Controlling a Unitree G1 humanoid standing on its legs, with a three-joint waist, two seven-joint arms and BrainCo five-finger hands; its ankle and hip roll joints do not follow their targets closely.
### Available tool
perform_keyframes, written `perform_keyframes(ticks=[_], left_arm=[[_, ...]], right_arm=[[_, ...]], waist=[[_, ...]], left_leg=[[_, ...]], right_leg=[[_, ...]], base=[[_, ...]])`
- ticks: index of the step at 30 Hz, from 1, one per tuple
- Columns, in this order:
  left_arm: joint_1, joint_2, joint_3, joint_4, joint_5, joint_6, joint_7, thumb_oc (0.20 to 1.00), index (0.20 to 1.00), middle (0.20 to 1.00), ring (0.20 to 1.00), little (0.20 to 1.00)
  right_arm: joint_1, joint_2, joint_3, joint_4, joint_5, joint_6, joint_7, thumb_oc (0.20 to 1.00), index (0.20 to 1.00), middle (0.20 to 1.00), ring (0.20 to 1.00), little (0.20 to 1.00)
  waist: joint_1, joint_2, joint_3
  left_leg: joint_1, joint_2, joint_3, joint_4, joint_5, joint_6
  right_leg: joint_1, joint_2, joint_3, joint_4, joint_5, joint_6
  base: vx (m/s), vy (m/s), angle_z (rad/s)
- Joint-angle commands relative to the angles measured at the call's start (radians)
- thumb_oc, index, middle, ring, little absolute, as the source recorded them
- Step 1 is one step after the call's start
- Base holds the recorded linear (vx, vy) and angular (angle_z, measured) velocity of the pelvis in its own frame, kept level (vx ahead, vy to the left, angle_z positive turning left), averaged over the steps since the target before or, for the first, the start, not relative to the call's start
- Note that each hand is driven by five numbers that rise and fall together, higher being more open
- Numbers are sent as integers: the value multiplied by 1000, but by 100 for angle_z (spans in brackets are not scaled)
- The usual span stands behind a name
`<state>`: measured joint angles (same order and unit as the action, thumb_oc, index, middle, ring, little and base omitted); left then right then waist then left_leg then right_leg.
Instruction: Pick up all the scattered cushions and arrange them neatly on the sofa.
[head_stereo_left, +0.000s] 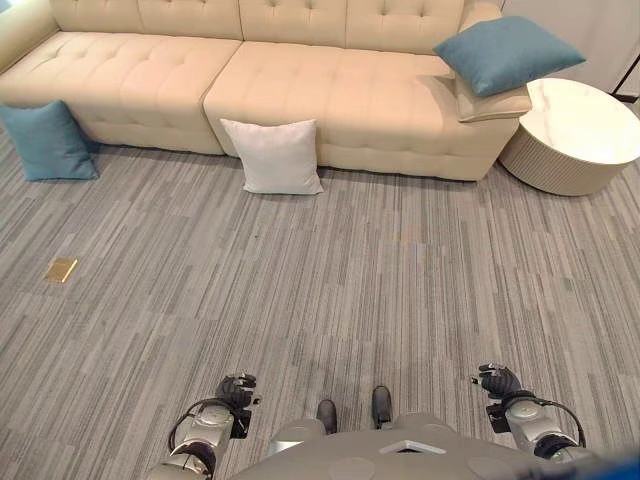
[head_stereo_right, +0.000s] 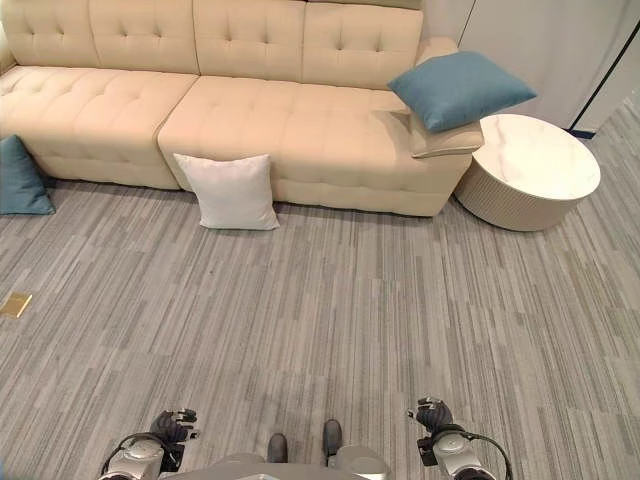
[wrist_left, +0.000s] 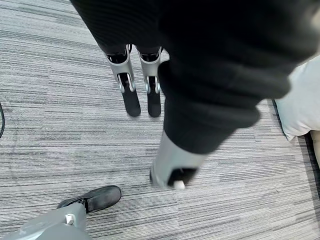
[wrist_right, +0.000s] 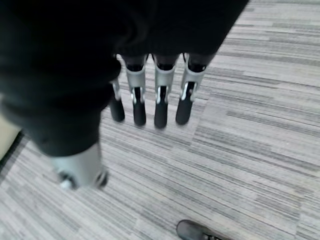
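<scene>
Nearest: left hand (head_stereo_left: 236, 392) and right hand (head_stereo_left: 497, 381), low, fingers straight, empty, ready. Farther, leaning on the sofa (head_stereo_left: 300, 90) front: white cushion (head_stereo_left: 273, 156), teal cushion (head_stereo_left: 45, 141) far left. Already up at right end: blue cushion (head_stereo_left: 507, 52) over beige armrest (head_stereo_left: 492, 103).

From head height we look down at the sofa (head_stereo_left: 250, 80) and floor (head_stereo_left: 400, 280) — both eyes share them; wrist cameras hang close above carpet.
</scene>
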<state>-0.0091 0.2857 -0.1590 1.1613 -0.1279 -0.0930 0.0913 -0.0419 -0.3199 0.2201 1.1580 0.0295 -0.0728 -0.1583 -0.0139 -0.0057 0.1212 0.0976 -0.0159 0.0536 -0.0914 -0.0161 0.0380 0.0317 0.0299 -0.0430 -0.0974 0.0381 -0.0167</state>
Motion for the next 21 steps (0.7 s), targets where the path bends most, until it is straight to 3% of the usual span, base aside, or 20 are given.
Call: perform_keyframes(ticks=[1,21], left_arm=[[-30,13,-8,37,29,-11,9,1000,1000,1000,1000,1000],[-16,-17,-13,97,26,9,-3,1000,1000,1000,1000,1000]], right_arm=[[-36,-2,49,27,-28,-15,-10,1000,1000,1000,1000,1000],[-32,13,52,64,-32,2,-18,1000,1000,1000,1000,1000]], waist=[[-13,-37,-26],[-18,-34,-26]], left_leg=[[-23,-3,8,4,-2,-48],[2,6,11,4,-8,-51]], right_leg=[[35,-68,-11,10,-32,123],[53,-59,-10,10,-44,115]], base=[[0,0,0],[-7,-10,0]])
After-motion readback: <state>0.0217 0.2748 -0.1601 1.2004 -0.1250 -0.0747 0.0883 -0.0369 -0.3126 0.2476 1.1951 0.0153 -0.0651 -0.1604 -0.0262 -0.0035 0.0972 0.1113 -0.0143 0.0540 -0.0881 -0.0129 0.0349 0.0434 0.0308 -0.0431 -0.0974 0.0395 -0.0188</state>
